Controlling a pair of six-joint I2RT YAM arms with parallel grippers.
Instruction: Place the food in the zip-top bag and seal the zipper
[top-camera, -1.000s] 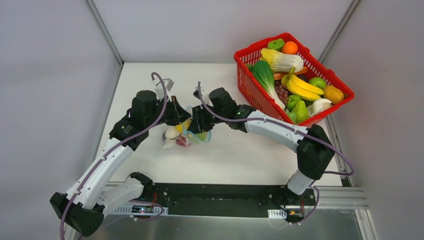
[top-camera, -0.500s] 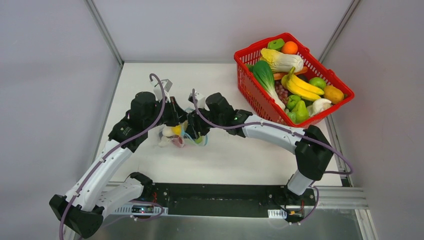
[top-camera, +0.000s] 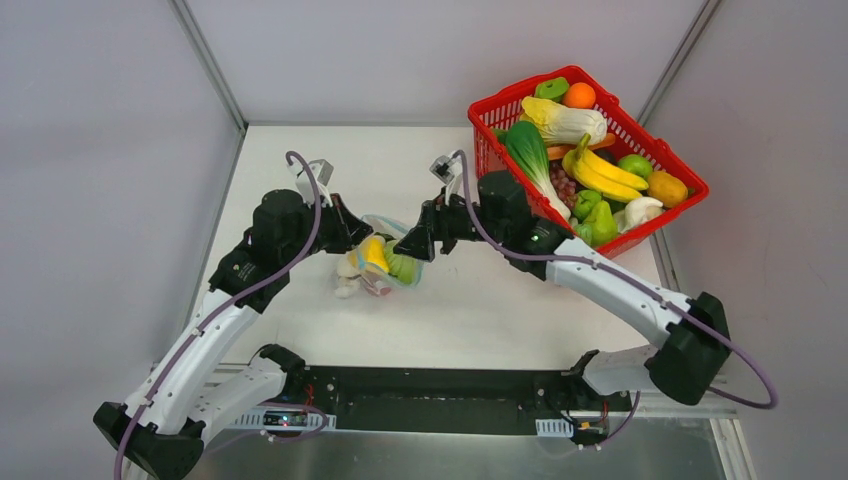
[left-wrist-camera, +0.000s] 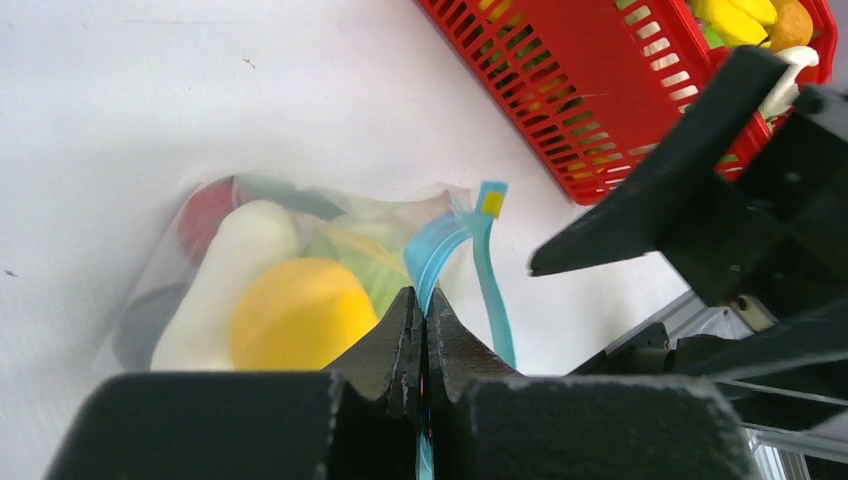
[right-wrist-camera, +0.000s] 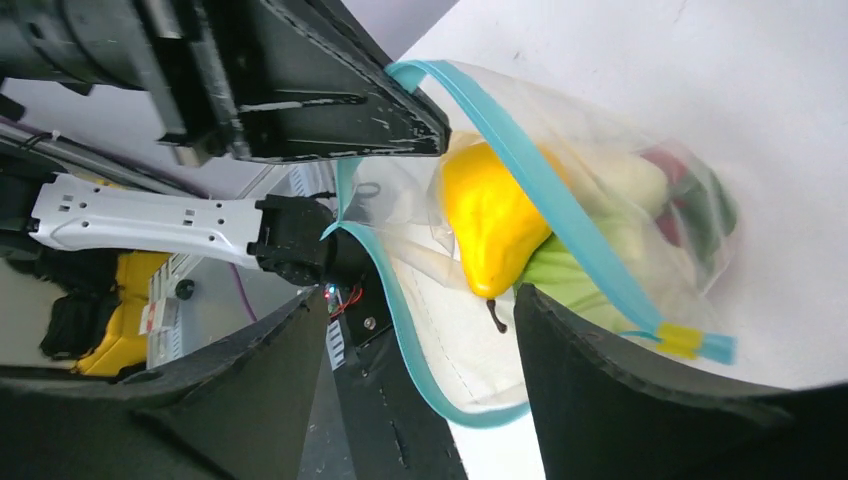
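The zip-top bag (top-camera: 392, 272) lies mid-table with its mouth open. Inside it I see the yellow pear (left-wrist-camera: 295, 310), white radish (left-wrist-camera: 240, 245), red tomato (left-wrist-camera: 205, 210), green cabbage (left-wrist-camera: 362, 262) and a dark shape at the bag's left end (left-wrist-camera: 140, 325). My left gripper (left-wrist-camera: 424, 305) is shut on the teal-blue zipper (left-wrist-camera: 445, 245) at the bag's left end. My right gripper (right-wrist-camera: 422, 298) is open just right of the bag, and the gaping zipper (right-wrist-camera: 560, 200) curves between its fingers without touching them. The pear (right-wrist-camera: 490, 215) shows through the mouth.
The red mesh basket (top-camera: 497, 178), full of other toy produce such as bananas (top-camera: 600, 172) and bok choy (top-camera: 530, 155), stands at the back right, close behind my right arm. Its wall also shows in the left wrist view (left-wrist-camera: 560, 90). Walls enclose the table.
My right gripper has drawn back to the right, off the bag, and now stands open beside it. The bag has shifted slightly right. My left gripper keeps its hold.
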